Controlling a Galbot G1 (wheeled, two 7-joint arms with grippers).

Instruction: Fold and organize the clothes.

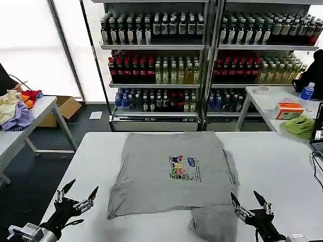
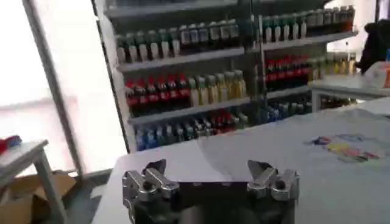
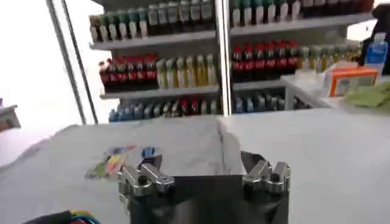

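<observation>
The shirt (image 1: pixel 171 171) lies flat, print up, mid-surface (image 1: pixel 272 161), with one part trailing toward the near edge between the arms. Both the left pincer (image 1: pixel 76 196) and right pincer (image 1: pixel 250 204) hover spread and empty beside it. That trailing piece, probably a sleeve, could bunch or slide off if a pincer snags only its top layer.
</observation>
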